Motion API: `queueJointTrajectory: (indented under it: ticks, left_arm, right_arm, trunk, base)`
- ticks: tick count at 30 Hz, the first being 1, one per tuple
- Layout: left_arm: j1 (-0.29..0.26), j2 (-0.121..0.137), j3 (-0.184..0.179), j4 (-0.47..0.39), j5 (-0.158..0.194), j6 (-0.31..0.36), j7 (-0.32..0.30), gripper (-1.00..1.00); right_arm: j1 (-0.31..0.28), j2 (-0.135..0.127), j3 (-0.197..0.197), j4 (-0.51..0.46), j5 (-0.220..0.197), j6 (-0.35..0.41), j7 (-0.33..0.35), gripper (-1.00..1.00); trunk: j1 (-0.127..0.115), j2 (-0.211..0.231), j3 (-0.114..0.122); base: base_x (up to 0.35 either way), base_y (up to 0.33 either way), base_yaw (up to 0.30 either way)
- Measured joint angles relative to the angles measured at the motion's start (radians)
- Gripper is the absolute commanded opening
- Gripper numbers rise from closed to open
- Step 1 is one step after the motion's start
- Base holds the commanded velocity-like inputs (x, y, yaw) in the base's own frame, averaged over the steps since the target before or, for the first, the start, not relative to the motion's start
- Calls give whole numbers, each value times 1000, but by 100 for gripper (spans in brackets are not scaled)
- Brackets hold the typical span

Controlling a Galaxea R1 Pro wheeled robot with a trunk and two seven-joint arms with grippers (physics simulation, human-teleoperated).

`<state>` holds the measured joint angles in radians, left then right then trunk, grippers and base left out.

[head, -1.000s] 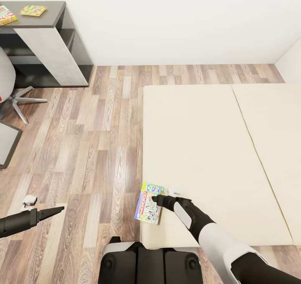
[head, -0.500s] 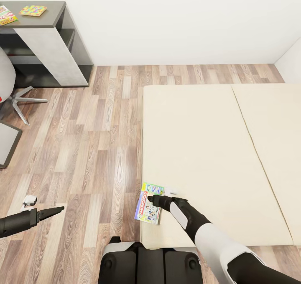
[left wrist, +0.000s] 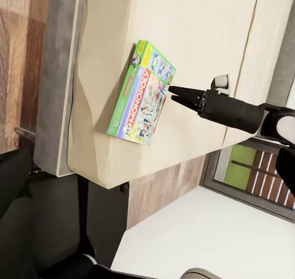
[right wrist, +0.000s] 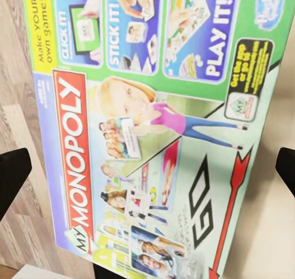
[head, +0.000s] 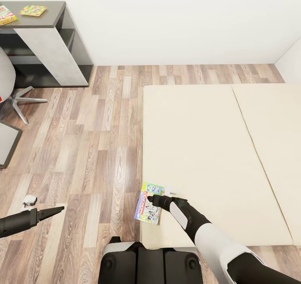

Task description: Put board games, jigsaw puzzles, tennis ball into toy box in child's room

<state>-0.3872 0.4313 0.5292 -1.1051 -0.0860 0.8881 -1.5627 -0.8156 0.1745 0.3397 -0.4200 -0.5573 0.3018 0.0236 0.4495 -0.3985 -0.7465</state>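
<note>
**Right gripper poised over the Monopoly box at the bed's corner**

The right gripper (head: 154, 199) is down at the near left corner of the bed (head: 217, 150), its tip right over the My Monopoly board game (head: 148, 203). From the left wrist camera the box (left wrist: 141, 92) lies flat on the beige mattress, close to the edge, and the right gripper (left wrist: 175, 93) comes in from the side with its dark fingers (left wrist: 184, 95) drawn to a narrow point at the box's rim. Whether they touch the cover, I cannot tell. The right wrist camera looks straight down on the cover (right wrist: 153, 131), with a black fingertip at each side of the frame, spread wide with the box lying between them, not pinched.

The left gripper (head: 58, 209) hangs out over the wood floor (head: 83, 142), well apart from the bed, fingers spread wide open and holding nothing.

Far off on the dark worktop (head: 46, 19) lie a jigsaw puzzle (head: 33, 11) and, just beside it at the picture's edge, another colourful game box (head: 6, 15).
</note>
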Motion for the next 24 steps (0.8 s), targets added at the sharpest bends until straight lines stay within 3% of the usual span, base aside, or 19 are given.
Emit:
queueJointTrajectory:
  ticks: [24]
  left_arm:
    - [0,0,0,0,2,0,0,100]
  right_arm:
    - [0,0,0,0,1,-2,0,100]
  trunk:
    - [0,0,0]
  base:
    - [0,0,0]
